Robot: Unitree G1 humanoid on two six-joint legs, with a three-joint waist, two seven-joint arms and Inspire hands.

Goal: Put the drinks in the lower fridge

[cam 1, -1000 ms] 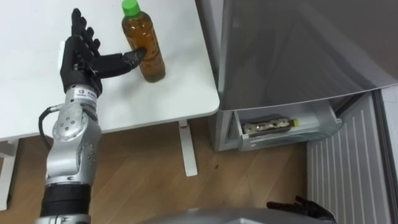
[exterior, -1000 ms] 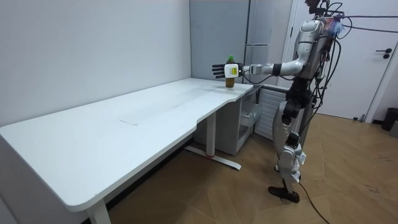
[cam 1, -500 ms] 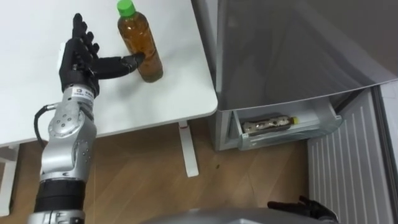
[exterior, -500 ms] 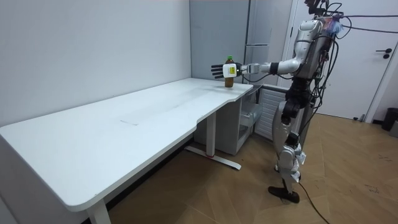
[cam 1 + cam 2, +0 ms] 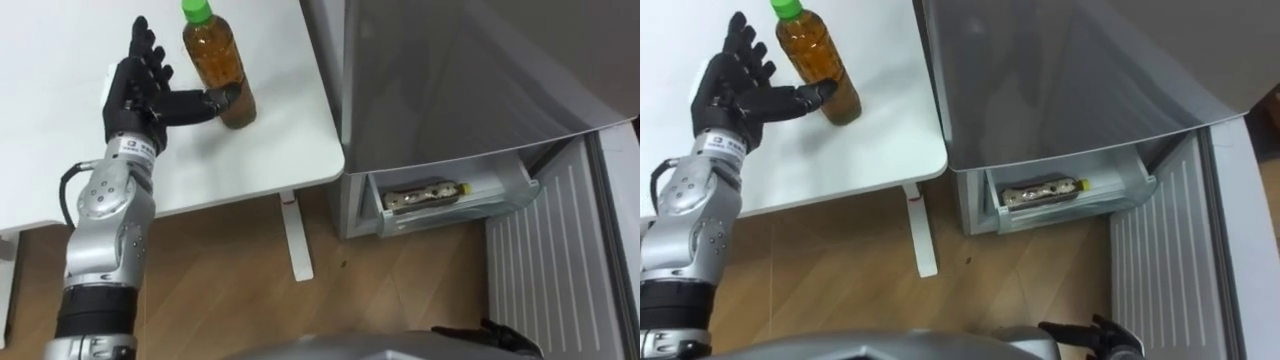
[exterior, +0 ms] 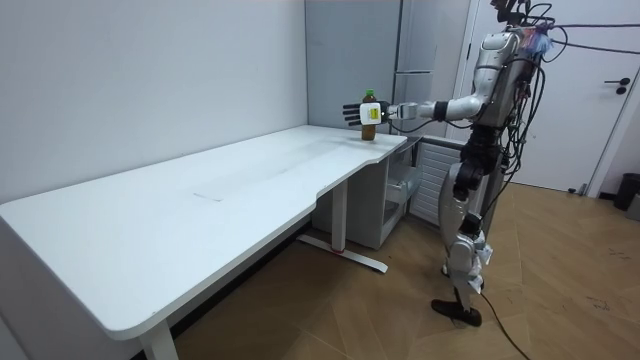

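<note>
Bottle point(image 5: 212, 55): left eye view; upright at the desk point(image 5: 290, 130) corner, long axis vertical, green cap up.
Left hand point(image 5: 135, 95): spread flat, thumb touching its side, gripping nothing.
Right hand point(image 5: 485, 330): bottom edge; state unreadable.
Room view, risk: at full reach, a thumb nudge could topple it.
Right eye view, fridge drawer point(image 5: 1120, 200): open, second bottle point(image 5: 1040, 192) lying inside.

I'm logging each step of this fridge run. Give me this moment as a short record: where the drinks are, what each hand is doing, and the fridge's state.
drink on table: tea bottle, green cap, upright near the white table's corner beside the fridge
left hand: open, fingers straight, thumb tip against the tea bottle's lower side
right hand: low at the eye view's bottom edge, away from both drinks
lower fridge: open; its bin holds a second bottle lying on its side
status: tea bottle not yet lifted
</note>
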